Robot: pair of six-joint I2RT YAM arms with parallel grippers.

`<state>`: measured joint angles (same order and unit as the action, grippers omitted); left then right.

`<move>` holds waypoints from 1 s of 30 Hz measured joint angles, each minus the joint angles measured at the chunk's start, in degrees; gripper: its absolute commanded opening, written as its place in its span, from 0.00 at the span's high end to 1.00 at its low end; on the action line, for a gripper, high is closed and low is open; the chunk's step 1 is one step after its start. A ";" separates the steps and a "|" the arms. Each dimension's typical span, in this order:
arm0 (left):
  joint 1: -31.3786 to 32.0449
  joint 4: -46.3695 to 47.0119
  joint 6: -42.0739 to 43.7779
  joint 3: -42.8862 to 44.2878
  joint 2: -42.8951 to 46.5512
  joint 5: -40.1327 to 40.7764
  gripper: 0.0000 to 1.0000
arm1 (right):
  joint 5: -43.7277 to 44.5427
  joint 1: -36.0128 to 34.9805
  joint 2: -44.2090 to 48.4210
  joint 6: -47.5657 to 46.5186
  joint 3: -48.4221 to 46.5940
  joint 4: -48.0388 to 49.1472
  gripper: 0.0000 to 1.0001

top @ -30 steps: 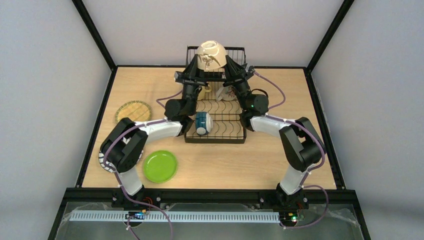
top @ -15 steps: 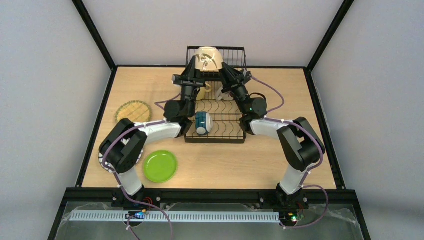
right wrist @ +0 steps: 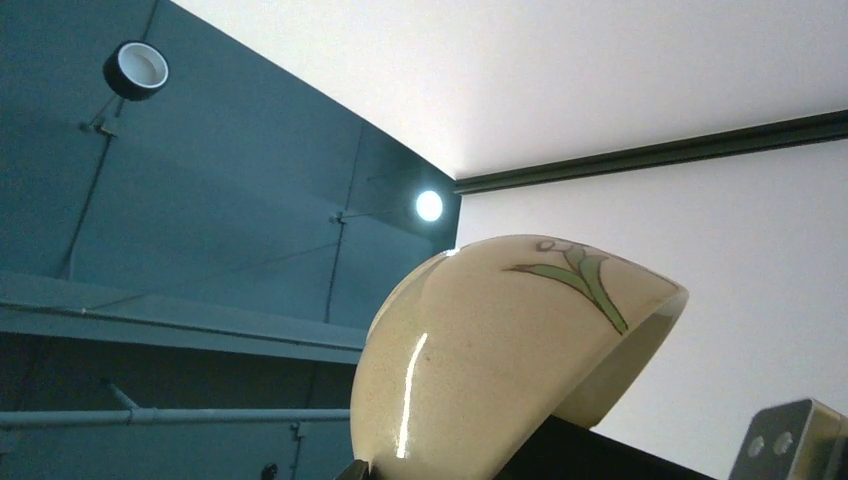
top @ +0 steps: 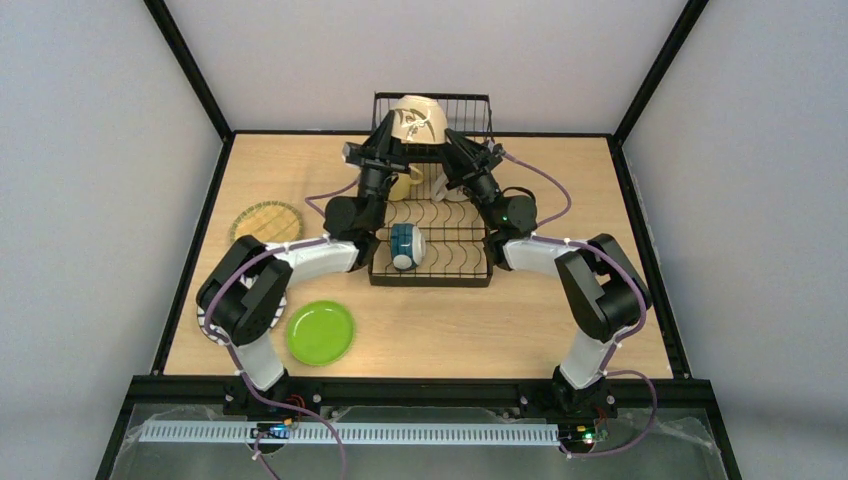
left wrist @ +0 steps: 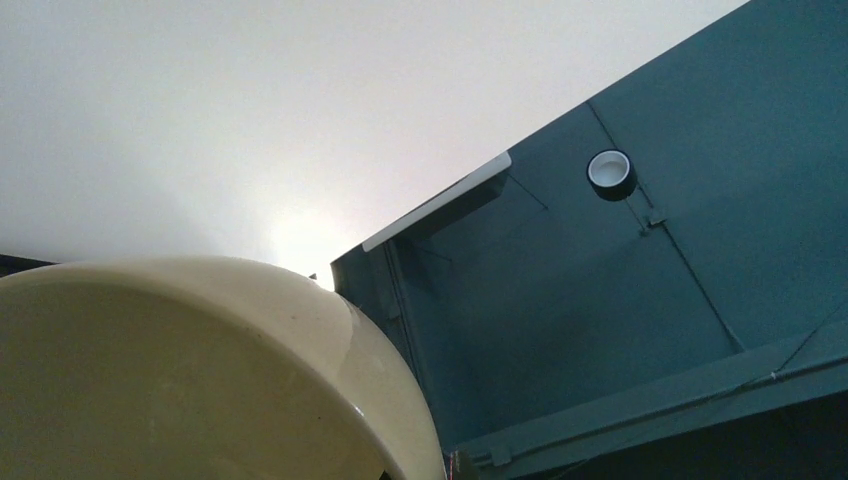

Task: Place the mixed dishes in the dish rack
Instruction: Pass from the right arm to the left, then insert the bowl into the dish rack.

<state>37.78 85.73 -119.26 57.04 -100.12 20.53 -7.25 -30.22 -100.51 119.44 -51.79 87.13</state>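
A cream bowl (top: 418, 118) with a green leaf pattern hangs upside down over the tall far end of the dish rack (top: 450, 262). My left gripper (top: 388, 140) is shut on its left rim; the left wrist view shows only the bowl's (left wrist: 180, 370) wall, not the fingers. My right gripper (top: 455, 143) is at the right rim, open, its jaws wider than the bowl's (right wrist: 500, 340) wall. A blue bowl (top: 404, 246) lies in the rack's slots and a pale yellow mug (top: 405, 183) sits behind it.
On the table left of the rack lie a lime green plate (top: 320, 332) and a tan woven plate (top: 267, 222). A striped white plate (top: 203, 322) shows partly under my left arm. A white patterned piece (top: 460, 186) sits in the rack.
The cream bowl has come down a little toward the rack's tall end with both grippers. The right jaws have parted from its rim; the left jaws have closed.
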 measured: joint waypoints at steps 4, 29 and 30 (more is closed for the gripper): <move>-1.14 -0.02 0.00 0.00 -0.07 -2.34 0.98 | -1.81 0.22 0.00 -0.48 0.00 0.00 0.42; -12.31 -1.53 0.02 13.20 -8.09 -21.49 0.98 | -23.28 0.92 9.40 -20.02 0.37 -14.38 0.37; -12.96 -1.49 0.02 14.10 -8.09 -23.23 0.98 | -25.16 1.07 11.02 -24.24 -1.75 -20.33 0.37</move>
<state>24.82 84.25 -119.24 71.13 -108.20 -2.70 -32.40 -29.15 -89.49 95.20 -53.54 66.81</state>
